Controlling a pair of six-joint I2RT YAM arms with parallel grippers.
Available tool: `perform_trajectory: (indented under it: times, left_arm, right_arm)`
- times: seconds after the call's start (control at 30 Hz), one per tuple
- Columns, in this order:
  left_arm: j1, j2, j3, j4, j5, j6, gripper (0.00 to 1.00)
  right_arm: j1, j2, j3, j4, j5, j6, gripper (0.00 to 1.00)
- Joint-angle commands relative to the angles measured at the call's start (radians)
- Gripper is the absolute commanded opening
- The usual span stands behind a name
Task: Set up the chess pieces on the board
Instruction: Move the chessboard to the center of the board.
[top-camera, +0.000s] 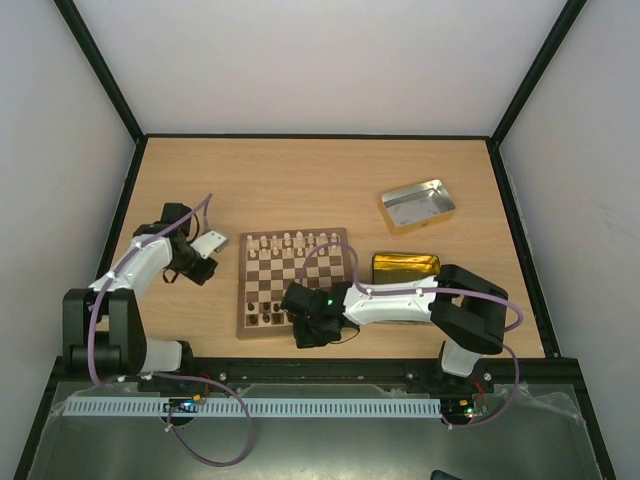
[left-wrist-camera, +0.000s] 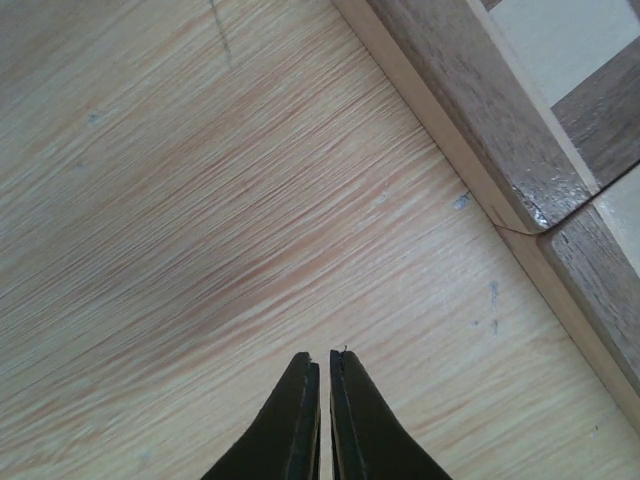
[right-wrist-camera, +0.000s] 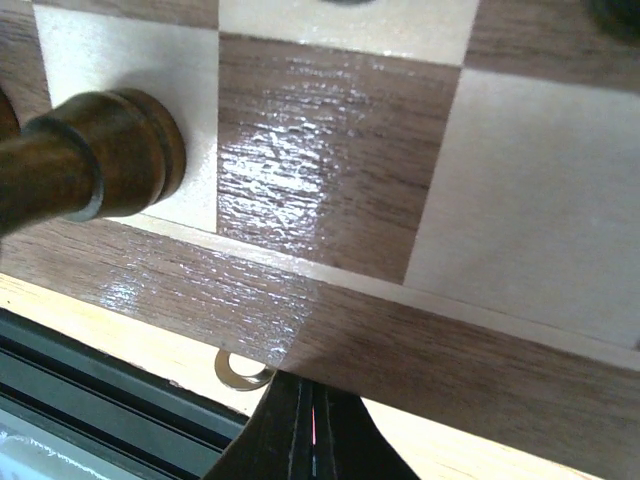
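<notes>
The board (top-camera: 294, 286) lies mid-table. Several pale chess pieces (top-camera: 288, 241) stand along its far rows and a few dark ones (top-camera: 268, 319) along its near row. My left gripper (top-camera: 216, 243) hovers over bare table just left of the middle of the board's left edge. In the left wrist view the gripper (left-wrist-camera: 325, 356) is shut with nothing in it, the board's border (left-wrist-camera: 470, 90) at upper right. My right gripper (top-camera: 312, 326) sits at the board's near edge. In the right wrist view it (right-wrist-camera: 311, 386) is shut and empty below the border (right-wrist-camera: 450, 350), with a dark piece (right-wrist-camera: 95, 165) at left.
A silver tin (top-camera: 417, 205) stands open at the back right. A gold tin (top-camera: 405, 266) lies beside the board's right edge, partly under the right arm. A small metal ring (right-wrist-camera: 240, 372) lies on the table by the right fingertips, near the black rail (right-wrist-camera: 90, 385).
</notes>
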Motion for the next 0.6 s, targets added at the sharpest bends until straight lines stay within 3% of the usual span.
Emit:
perform_trajectory:
  times: [0.0,0.57]
  left_arm:
    - [-0.010,0.051,-0.028,0.078,0.033,-0.013,0.06]
    - [-0.071,0.228,0.002,0.181,0.086,-0.096,0.07]
  right_arm:
    - [-0.018,-0.005,0.034,-0.032,0.055,-0.024,0.02]
    - [-0.029,0.003,0.048,-0.046,0.059,-0.037,0.02]
